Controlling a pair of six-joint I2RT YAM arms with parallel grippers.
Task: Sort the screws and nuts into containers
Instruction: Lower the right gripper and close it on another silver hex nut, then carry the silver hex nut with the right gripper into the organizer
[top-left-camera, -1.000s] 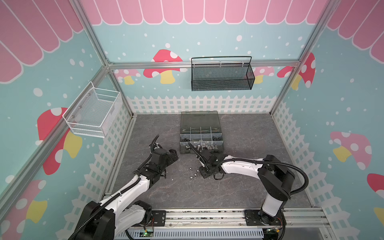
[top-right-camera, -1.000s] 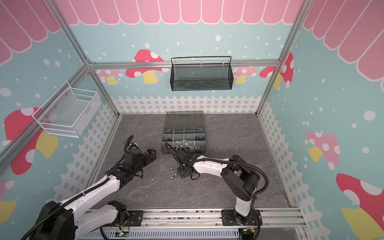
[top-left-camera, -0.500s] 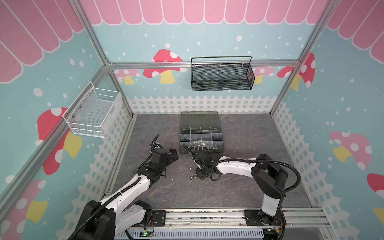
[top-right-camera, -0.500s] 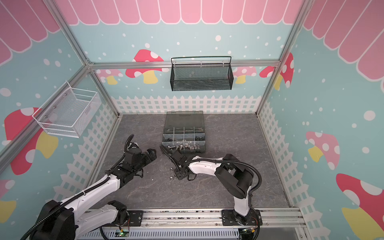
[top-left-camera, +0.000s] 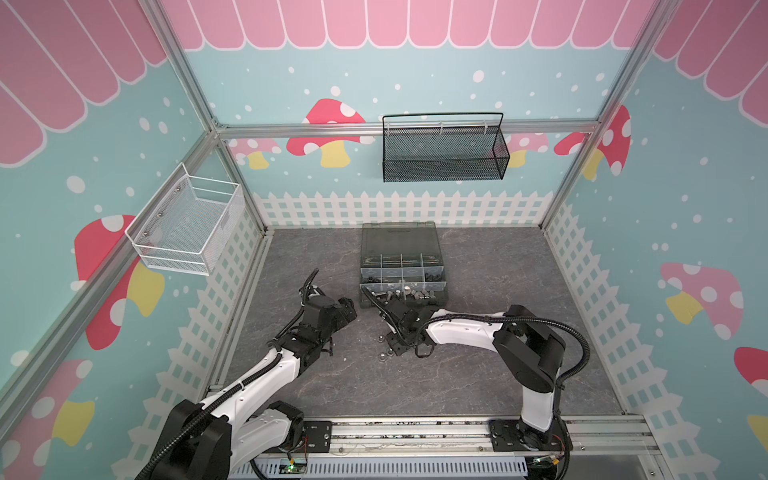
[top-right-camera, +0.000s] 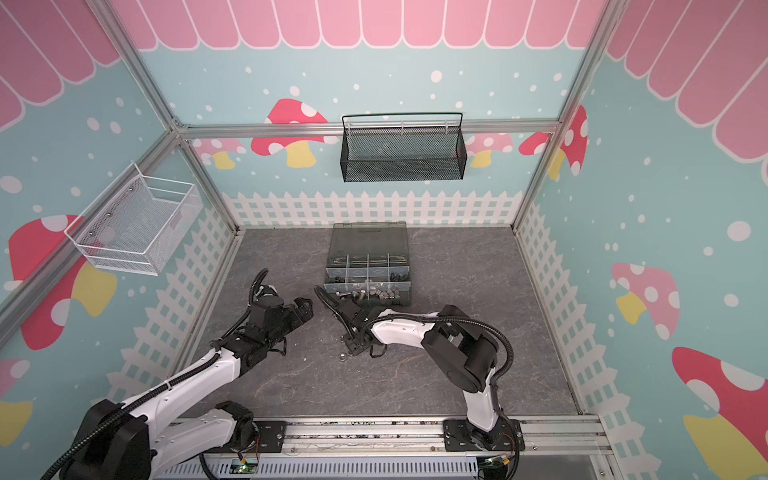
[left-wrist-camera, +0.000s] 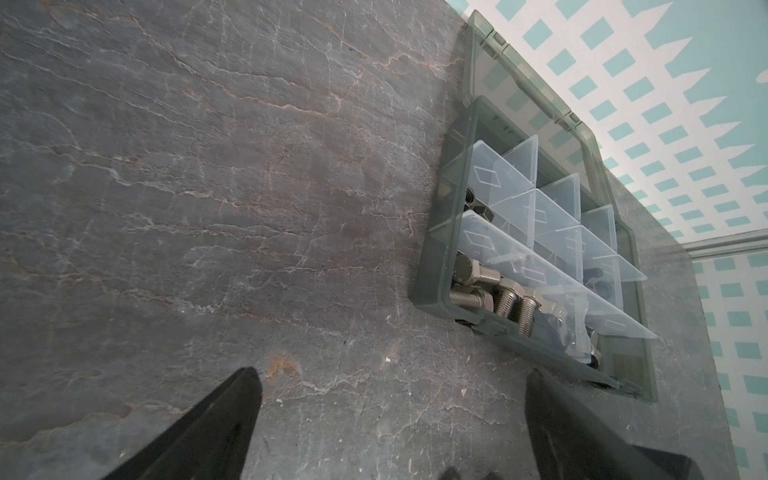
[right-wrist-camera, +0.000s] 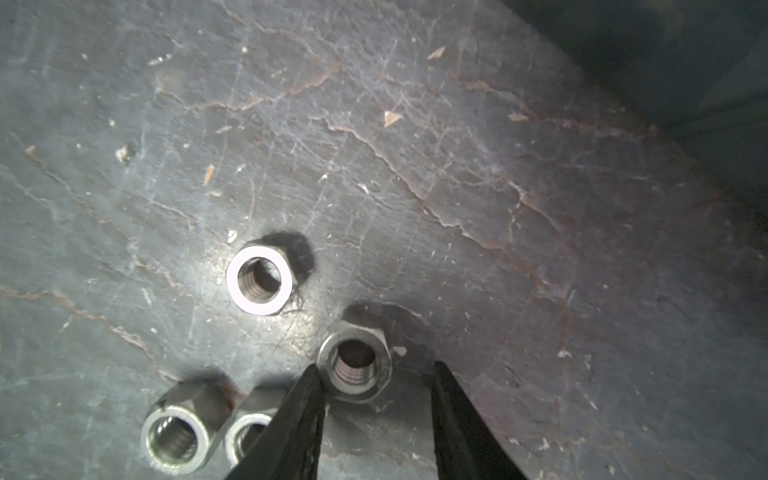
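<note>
The right gripper (right-wrist-camera: 376, 372), jaws part-open, straddles one silver nut (right-wrist-camera: 354, 365) near the middle of the table (right-wrist-camera: 540, 166) without pinching it, three more nuts (right-wrist-camera: 259, 279) loose beside it, while screws (left-wrist-camera: 478, 275) already lie in the organiser case (left-wrist-camera: 432, 266) toward the back edge, and the left gripper (left-wrist-camera: 392, 374) gapes wide, empty.

A: What do the walls look like?
B: Teal walls (top-left-camera: 415, 83) with white dots, pink scalloped trim (top-left-camera: 374, 20) up top, red mushrooms (top-left-camera: 328, 133), and a white picket fence (top-left-camera: 399, 208) printed along the bottom.
A: And the floor?
B: The floor (top-left-camera: 478, 374) is dark grey, veined like slate.
A: Any fittings?
B: In both top views a black mesh basket (top-left-camera: 444, 153) hangs at twelve o'clock and a white wire basket (top-left-camera: 187, 224) at ten. An aluminium rail (top-left-camera: 415, 432) runs along six.
A: Light?
B: Even and soft.
</note>
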